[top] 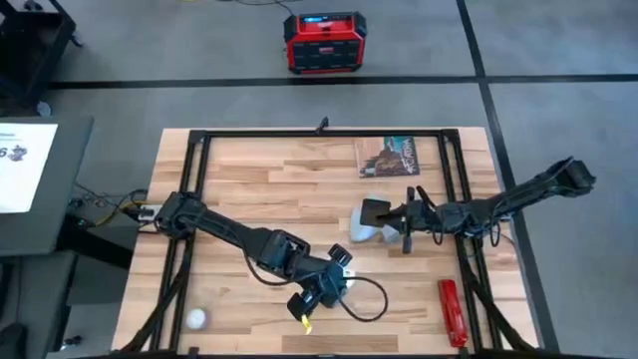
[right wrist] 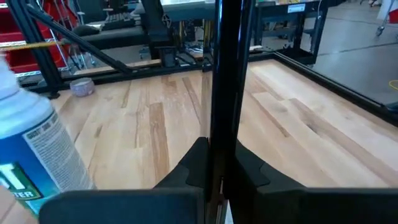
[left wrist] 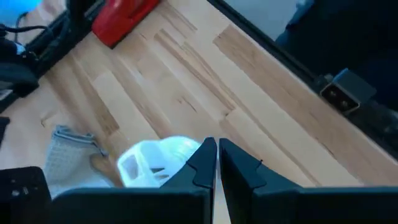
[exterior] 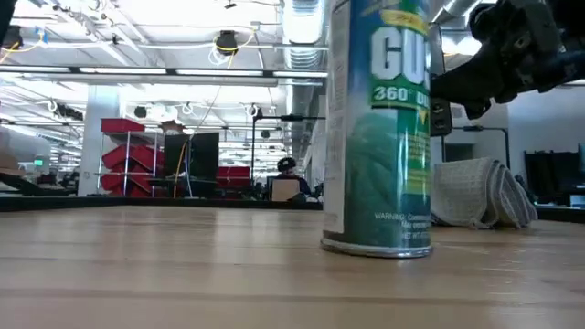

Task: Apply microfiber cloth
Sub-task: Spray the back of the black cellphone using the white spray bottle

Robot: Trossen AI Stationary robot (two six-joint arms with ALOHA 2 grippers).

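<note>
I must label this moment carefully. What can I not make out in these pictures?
- microfiber cloth: low view, left edge behind the spray can.
- Its label: low view, cut off by the top edge.
- black phone: right wrist view, only its edge shows between the right fingers.
- booklet: high view, print too small.

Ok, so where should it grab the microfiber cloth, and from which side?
Probably the microfiber cloth by its raised folds, from above: it lies bunched, not flat, with the spray can close beside it, hampering a sideways approach.
</note>
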